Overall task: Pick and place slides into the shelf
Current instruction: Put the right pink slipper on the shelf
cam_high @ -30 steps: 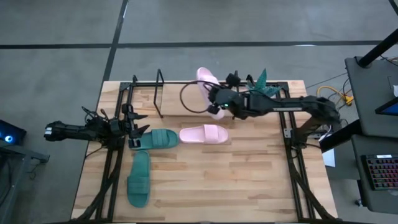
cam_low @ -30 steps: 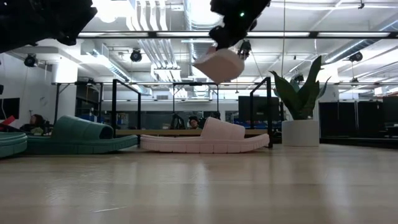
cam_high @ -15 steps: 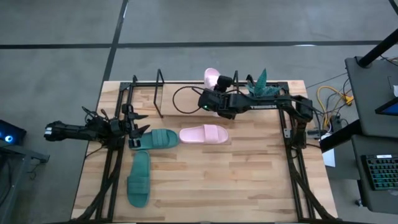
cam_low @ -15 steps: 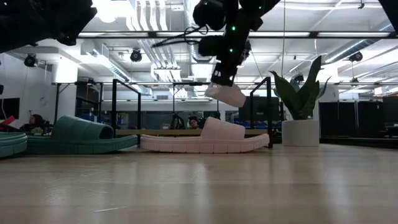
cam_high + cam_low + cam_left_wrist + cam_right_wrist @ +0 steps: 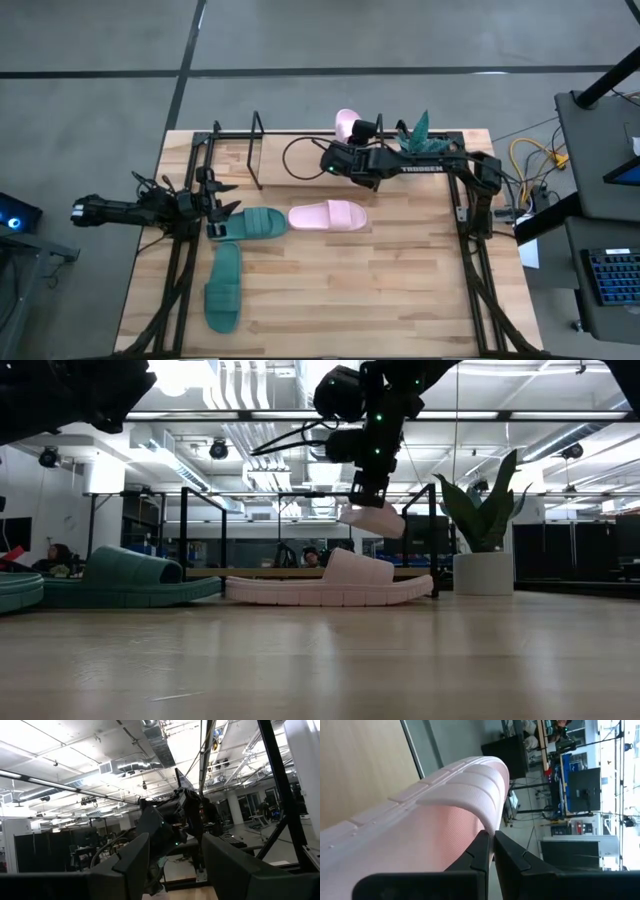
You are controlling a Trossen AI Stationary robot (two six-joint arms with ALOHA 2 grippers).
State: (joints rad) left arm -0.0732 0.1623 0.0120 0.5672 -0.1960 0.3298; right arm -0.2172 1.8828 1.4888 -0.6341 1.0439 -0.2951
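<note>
Now lower, held pink slide (image 5: 345, 124), nearer shelf (image 5: 256, 150), right end effector (image 5: 352, 160)

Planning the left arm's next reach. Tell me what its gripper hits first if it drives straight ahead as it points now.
Most likely the dark green slide lying just ahead of the left gripper, its jaws open. Height is unclear, so it might pass just above it.
</note>
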